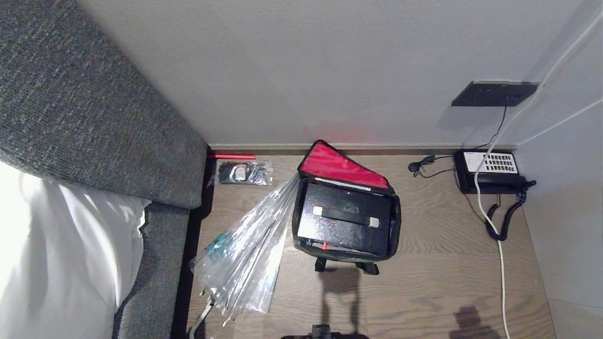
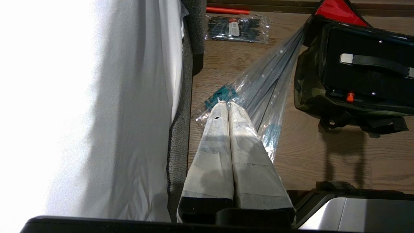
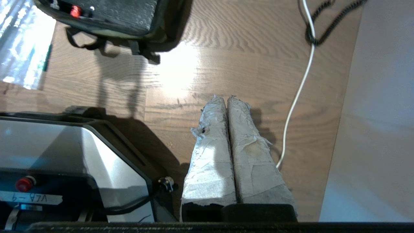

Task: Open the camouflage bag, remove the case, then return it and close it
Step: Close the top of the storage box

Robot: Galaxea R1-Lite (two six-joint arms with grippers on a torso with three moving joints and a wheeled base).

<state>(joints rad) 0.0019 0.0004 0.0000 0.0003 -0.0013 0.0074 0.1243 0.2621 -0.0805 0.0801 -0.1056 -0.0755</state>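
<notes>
The camouflage bag (image 1: 395,221) lies on the wooden floor by the wall, its lid with red lining (image 1: 337,165) folded back. Inside it rests the glossy black case (image 1: 346,217), handle up, with a small red latch (image 1: 324,245) at its near edge. Bag (image 2: 305,94) and case (image 2: 362,76) also show in the left wrist view, and a corner of the bag (image 3: 136,19) in the right wrist view. My left gripper (image 2: 227,104) is shut and empty, over the umbrella by the bed. My right gripper (image 3: 224,98) is shut and empty above bare floor, well short of the bag.
A clear plastic umbrella (image 1: 249,249) lies against the bag's left side. A grey bed frame (image 1: 94,117) with white bedding fills the left. A telephone (image 1: 490,170) with coiled cord and a white cable (image 1: 501,263) lie at the right by the wall. My base (image 3: 64,155) is close behind.
</notes>
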